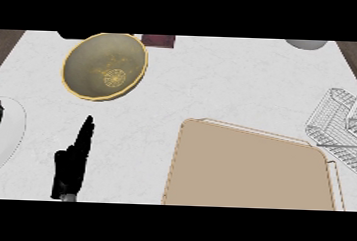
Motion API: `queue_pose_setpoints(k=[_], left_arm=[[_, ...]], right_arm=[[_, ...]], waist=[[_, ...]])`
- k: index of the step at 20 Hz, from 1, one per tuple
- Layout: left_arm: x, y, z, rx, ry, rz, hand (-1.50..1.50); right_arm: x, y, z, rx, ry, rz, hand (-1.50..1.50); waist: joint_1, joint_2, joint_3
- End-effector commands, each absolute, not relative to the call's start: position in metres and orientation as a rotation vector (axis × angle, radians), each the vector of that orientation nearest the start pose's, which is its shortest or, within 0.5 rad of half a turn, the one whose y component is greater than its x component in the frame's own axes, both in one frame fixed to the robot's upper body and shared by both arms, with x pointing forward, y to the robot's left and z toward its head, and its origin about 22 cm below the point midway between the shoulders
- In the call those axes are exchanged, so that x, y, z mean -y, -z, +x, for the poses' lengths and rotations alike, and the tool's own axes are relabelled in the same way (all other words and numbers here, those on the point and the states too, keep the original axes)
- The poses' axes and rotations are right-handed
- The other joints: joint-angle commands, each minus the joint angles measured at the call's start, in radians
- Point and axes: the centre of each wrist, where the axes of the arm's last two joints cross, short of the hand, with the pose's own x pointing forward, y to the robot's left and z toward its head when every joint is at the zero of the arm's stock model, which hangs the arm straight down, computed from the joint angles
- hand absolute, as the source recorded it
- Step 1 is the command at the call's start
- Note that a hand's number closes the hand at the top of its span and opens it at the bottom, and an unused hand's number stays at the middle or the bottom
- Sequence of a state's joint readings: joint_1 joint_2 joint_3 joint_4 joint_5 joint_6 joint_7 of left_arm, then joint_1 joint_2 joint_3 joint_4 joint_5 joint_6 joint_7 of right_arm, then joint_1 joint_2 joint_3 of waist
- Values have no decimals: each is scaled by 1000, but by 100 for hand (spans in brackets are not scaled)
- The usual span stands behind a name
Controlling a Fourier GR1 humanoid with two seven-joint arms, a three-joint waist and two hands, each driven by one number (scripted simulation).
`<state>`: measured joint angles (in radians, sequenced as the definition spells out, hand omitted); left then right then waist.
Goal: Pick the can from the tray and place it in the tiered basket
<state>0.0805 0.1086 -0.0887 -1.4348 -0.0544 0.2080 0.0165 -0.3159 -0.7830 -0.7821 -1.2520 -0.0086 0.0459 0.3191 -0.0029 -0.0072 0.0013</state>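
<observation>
Nearest, tan tray point(246, 170) at the lower edge, bare of any can as far as can be seen; can nowhere visible, perhaps beyond the frame. Left of the tray, left hand point(73, 161), fingers straight and relaxed, holding nothing, touching nothing, resting edge-on above the counter. Right hand out of view. Right of the tray, white wire tiered basket point(340, 125). Left beyond the hand, white plate point(11, 136) bearing something dark. Farther, beyond the tray's upper left, yellow-rimmed bowl point(104, 65). Probably best: find the can first, then approach from above, clear of the basket wires.
</observation>
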Motion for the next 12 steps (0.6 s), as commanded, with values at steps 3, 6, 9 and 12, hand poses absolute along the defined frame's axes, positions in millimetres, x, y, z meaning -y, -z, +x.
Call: queue_pose_setpoints(k=[3, 6, 9, 12], left_arm=[[-246, 53, 208, 1277, 1, 256, 0], [-250, 51, 204, 1295, -2, 280, 0], [-255, 55, 208, 1289, -39, 291, 0], [-257, 49, 199, 1284, -19, 278, 0]], right_arm=[[577, -262, 171, 1435, 601, -1109, -150], [602, -255, 124, 1413, 693, -1112, -150], [616, -257, 76, 1390, 720, -1115, -150], [641, -268, 31, 1403, 732, -1080, -150]], waist=[[-10, 6, -1], [-28, 2, -1], [-44, 0, -1], [-40, 0, 1]])
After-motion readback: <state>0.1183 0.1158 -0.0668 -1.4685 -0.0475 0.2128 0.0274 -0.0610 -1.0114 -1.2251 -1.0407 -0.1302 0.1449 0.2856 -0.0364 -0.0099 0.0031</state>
